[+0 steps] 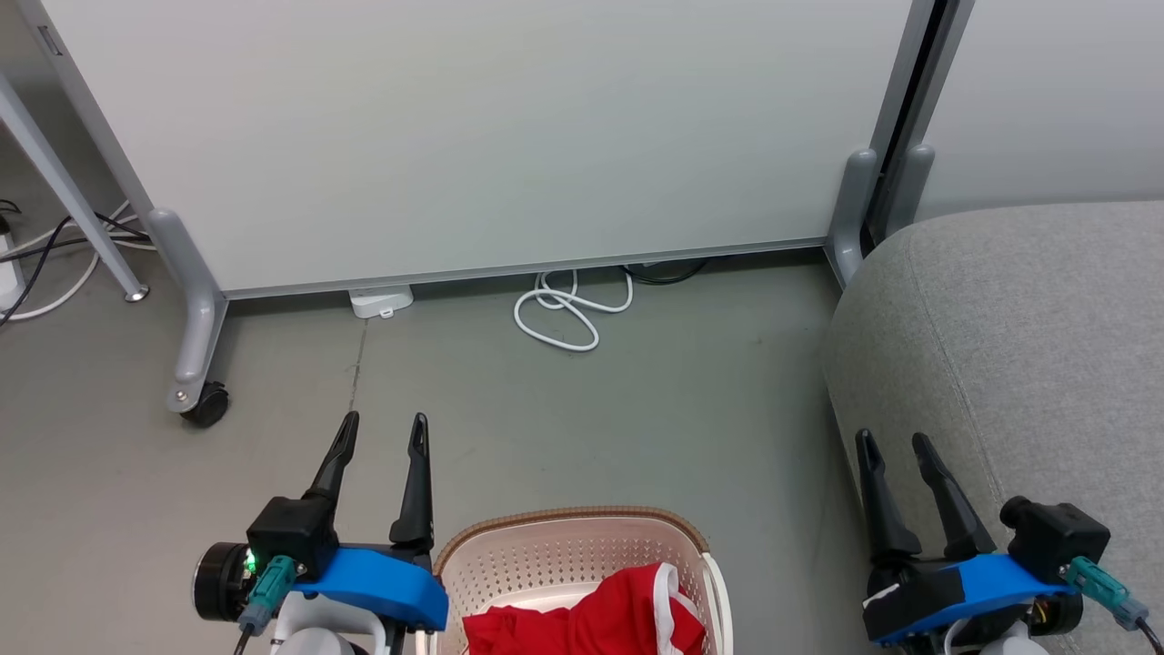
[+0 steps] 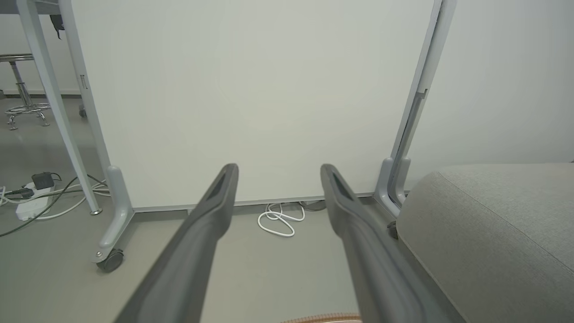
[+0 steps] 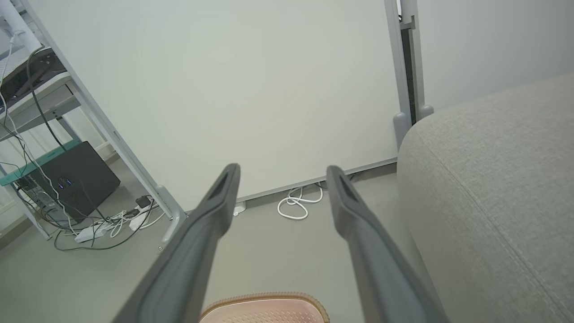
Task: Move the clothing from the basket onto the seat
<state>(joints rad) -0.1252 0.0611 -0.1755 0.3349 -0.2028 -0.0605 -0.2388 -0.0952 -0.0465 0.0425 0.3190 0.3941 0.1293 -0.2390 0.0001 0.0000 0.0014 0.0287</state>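
Lying beyond basket (image 1: 573,516): coiled white cable (image 1: 553,298) under partition (image 1: 473,136); seat (image 1: 1018,346) right.

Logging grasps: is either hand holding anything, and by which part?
Nothing is held: the left hand and right hand are open and empty; the clothing lies in the basket.

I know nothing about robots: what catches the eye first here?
The bright red clothing heaped in the cream basket, bottom middle of the head view, stands out first. The left gripper and the right gripper flank it, both open and empty, and the grey seat sits on the right.
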